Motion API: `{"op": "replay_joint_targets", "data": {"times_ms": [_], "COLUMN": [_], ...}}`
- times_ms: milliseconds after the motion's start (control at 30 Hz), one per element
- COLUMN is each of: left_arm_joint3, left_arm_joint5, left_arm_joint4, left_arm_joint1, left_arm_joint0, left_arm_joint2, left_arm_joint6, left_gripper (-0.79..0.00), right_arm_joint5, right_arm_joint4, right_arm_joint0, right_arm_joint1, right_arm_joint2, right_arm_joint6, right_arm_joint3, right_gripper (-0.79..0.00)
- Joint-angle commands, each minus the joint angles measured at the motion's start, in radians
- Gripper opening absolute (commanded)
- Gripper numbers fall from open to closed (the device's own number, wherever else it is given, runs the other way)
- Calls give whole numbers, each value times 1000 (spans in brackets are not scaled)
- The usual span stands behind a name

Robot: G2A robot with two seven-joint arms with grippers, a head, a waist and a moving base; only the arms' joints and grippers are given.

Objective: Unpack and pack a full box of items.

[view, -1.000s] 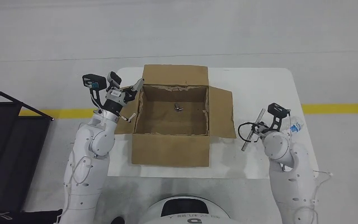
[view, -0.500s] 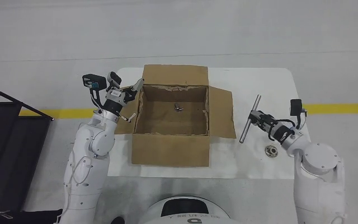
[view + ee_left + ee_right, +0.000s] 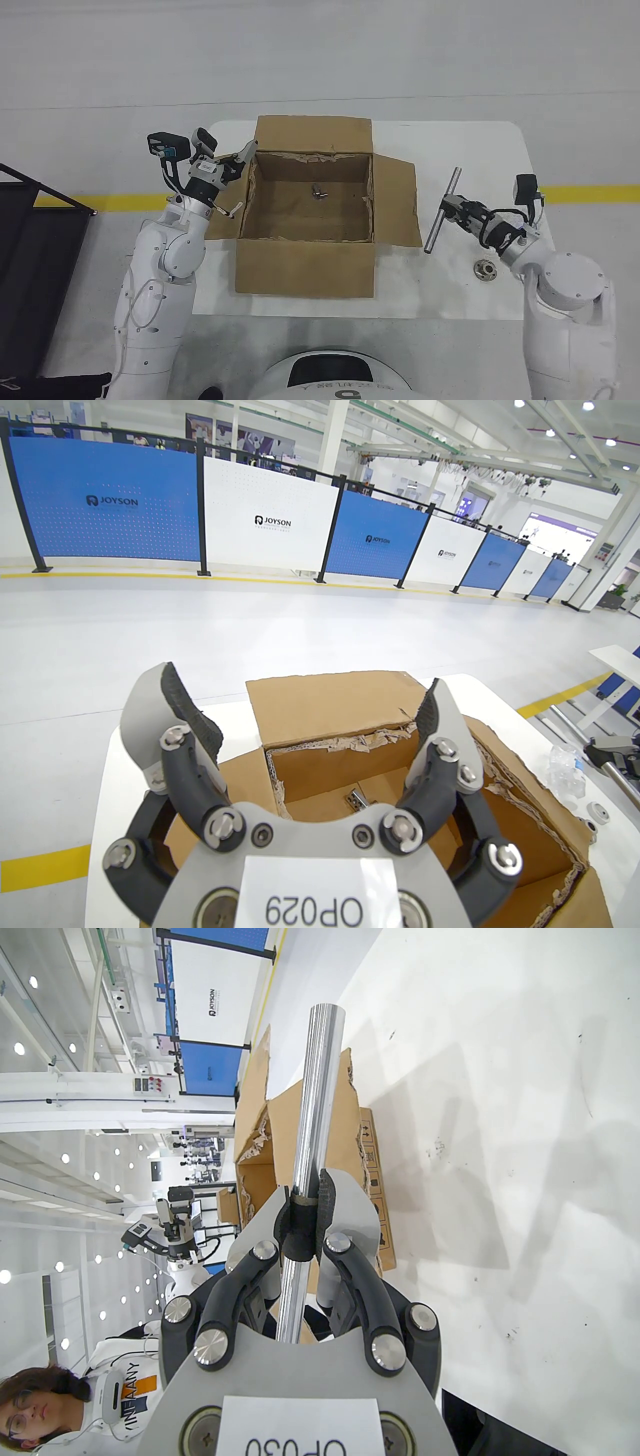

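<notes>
Cardboard marks the middle of the top view: an open box (image 3: pixel 305 268) on the white table (image 3: pixel 450 295), flaps spread, with a small metal part (image 3: pixel 320 189) on its floor near the far wall. The left gripper (image 3: pixel 240 180) hangs at the box's left flap, its fingers spread wide and holding nothing. To the right of the box, the right gripper (image 3: pixel 446 211) is closed on a metal rod (image 3: pixel 454 182). The rod lies slantwise over the table just beside the right flap. A round metal piece (image 3: pixel 485 269) rests on the table near that arm.

From the left wrist, the left gripper (image 3: pixel 305 700) shows both fingers (image 3: pixel 192 725) far apart with only air between them. The box (image 3: pixel 325 710) stands open beneath them, and the small metal part (image 3: pixel 356 798) lies on the bottom. Beyond the box's far side stand a clear plastic bottle (image 3: pixel 565 767) and two round metal pieces (image 3: pixel 597 812). The end of the rod (image 3: pixel 617 771) also shows there.

From the right wrist, the right gripper (image 3: pixel 304 1208) has its black pads pressed on either side of the rod (image 3: pixel 315 1103). The shiny rod runs out past the fingertips towards the box (image 3: pixel 367 1163). The white table (image 3: pixel 500 1128) lies beside it, though whether the rod touches the table cannot be told.
</notes>
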Motion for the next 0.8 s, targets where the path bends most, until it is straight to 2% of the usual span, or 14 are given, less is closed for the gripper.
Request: {"op": "replay_joint_targets", "data": {"times_ms": [0,133,333,367,500,633,767], "left_arm_joint3": [0,0,0,0,0,0,0], "left_arm_joint5": [0,0,0,0,0,0,0], "left_arm_joint4": [0,0,0,0,0,0,0], "left_arm_joint1": [0,0,0,0,0,0,0], "left_arm_joint0": [0,0,0,0,0,0,0], "left_arm_joint2": [0,0,0,0,0,0,0], "left_arm_joint6": [0,0,0,0,0,0,0], "left_gripper": [0,0,0,0,0,0,0], "right_arm_joint5": [-32,-72,-46,-41,-8,39,144], "right_arm_joint4": [-6,55,-117,-125,-204,-252,-193], "right_arm_joint0": [0,47,171,190,272,331,377], "right_arm_joint1": [-1,-4,-10,-11,-16,-23,-31], "right_arm_joint2": [-41,-183,-449,-488,-600,-674,-678], "right_arm_joint6": [-16,19,-30,-10,-21,-78,-116], "right_arm_joint3": [-25,-57,-27,-13,64,129,172], "right_gripper": [-785,-785,-785,-785,-785,-785,-785]}}
